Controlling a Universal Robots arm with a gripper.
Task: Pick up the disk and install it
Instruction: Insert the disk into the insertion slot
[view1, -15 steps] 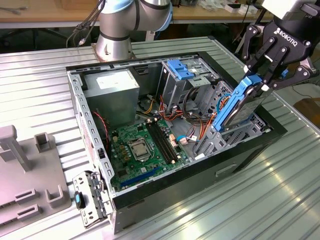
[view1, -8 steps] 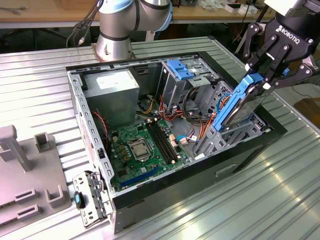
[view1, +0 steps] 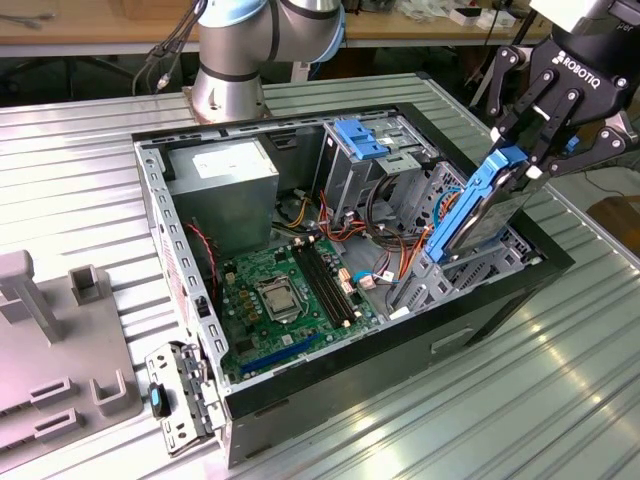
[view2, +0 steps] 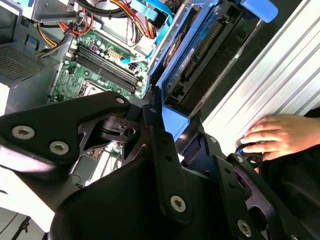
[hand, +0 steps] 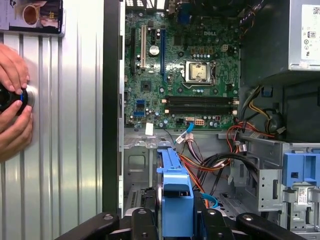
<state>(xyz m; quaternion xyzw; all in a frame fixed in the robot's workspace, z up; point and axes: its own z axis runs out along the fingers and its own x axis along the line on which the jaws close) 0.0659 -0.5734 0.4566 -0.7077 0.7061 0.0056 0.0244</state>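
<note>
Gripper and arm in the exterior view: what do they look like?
The gripper is black, with jointed link fingers and white lettering on its body. The arm is silver-grey with pale blue joint caps; black cables run beside its base. Silver bolts stud the fingers in the second wrist view.

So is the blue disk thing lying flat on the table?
No, the gripper holds the disk tilted up on its edge, with its lower end down inside the open computer case.
</note>
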